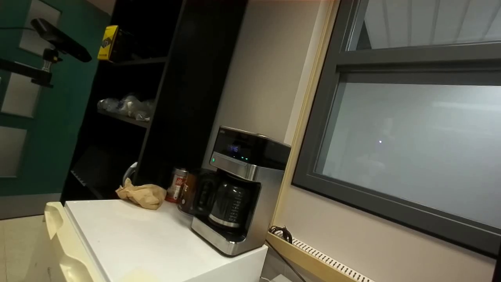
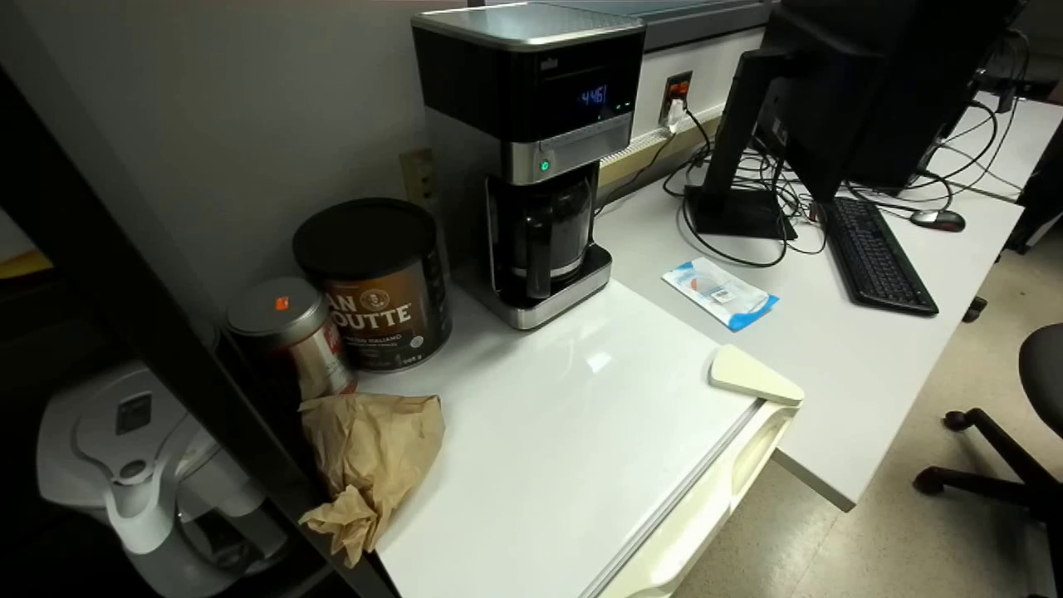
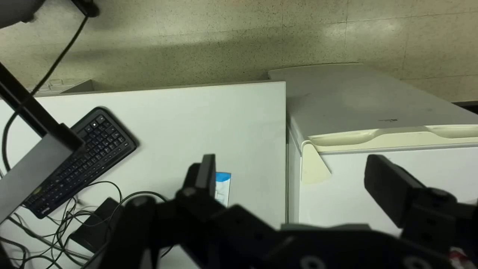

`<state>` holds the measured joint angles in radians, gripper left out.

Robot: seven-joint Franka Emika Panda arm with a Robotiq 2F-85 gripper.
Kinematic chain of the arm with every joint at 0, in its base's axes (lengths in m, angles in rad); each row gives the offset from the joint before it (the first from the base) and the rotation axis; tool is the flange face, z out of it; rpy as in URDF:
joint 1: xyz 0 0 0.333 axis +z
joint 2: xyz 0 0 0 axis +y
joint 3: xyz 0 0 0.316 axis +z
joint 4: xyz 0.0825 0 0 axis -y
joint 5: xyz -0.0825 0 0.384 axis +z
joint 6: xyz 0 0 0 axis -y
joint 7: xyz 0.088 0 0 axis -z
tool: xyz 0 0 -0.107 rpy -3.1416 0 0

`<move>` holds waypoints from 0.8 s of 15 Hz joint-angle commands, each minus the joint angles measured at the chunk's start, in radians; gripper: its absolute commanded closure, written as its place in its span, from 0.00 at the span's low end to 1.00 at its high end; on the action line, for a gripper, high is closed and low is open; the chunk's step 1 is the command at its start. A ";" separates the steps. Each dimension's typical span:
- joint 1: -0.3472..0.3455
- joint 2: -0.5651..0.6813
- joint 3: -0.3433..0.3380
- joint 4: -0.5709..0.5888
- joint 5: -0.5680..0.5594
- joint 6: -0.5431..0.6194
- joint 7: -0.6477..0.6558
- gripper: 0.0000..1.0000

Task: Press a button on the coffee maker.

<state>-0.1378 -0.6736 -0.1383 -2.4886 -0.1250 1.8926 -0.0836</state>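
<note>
The coffee maker stands upright on a white cabinet top in both exterior views (image 1: 270, 196) (image 2: 473, 91). It is black and silver, with a lit clock display (image 2: 592, 96) and a green-lit round button (image 2: 545, 165) on its silver front band. The green button also shows in an exterior view (image 1: 213, 159). A dark glass carafe (image 2: 571, 228) sits under the overhanging top. My gripper (image 3: 291, 162) shows only in the wrist view. It is open, its black fingers wide apart with nothing between them, above the table and cabinet edge. The coffee maker is out of the wrist view.
A large brown can (image 2: 382, 311), a smaller can (image 2: 320, 353) and a crumpled paper bag (image 2: 378, 457) stand beside the coffee maker. A desk (image 3: 246, 123) adjoins the cabinet (image 3: 343, 201), with a monitor (image 2: 814, 116), keyboard (image 3: 97, 145), loose cables and a blue-white packet (image 3: 223, 188).
</note>
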 commanded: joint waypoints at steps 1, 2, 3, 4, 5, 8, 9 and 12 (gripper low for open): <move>0.001 0.001 -0.001 0.003 0.000 -0.003 0.000 0.00; 0.006 0.005 0.000 -0.002 -0.001 0.010 -0.007 0.00; 0.010 0.013 -0.001 0.000 0.002 0.008 -0.012 0.00; 0.015 0.024 -0.002 0.002 0.006 0.016 -0.015 0.00; 0.018 0.029 -0.002 0.002 0.009 0.020 -0.015 0.00; 0.032 0.059 0.003 0.012 0.011 0.039 -0.018 0.00; 0.035 0.068 0.004 0.013 0.010 0.052 -0.017 0.00; 0.050 0.110 0.012 0.022 0.010 0.096 -0.020 0.00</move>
<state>-0.1015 -0.6116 -0.1334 -2.4884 -0.1239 1.9513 -0.0839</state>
